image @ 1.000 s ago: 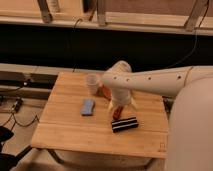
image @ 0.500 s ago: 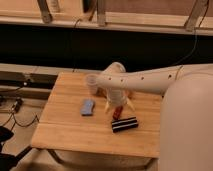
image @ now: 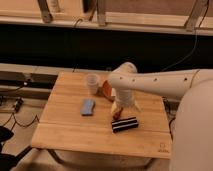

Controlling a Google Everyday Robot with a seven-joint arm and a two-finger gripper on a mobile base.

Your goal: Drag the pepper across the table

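The pepper is a small dark reddish-brown oblong lying on the light wooden table, right of centre. It sits just above the black-and-white striped bar. My gripper hangs from the white arm that reaches in from the right. It points down right over the pepper and hangs well above it. The gripper's body hides part of the pepper.
A blue sponge-like block lies left of centre. A pale cup stands at the back, with an orange-red object beside it, partly behind the arm. A small dark mark sits at the table's front right corner. Cables lie on the floor at the left.
The gripper has barely moved and is still well above the pepper. The pepper, the striped bar and the blue block have barely shifted.
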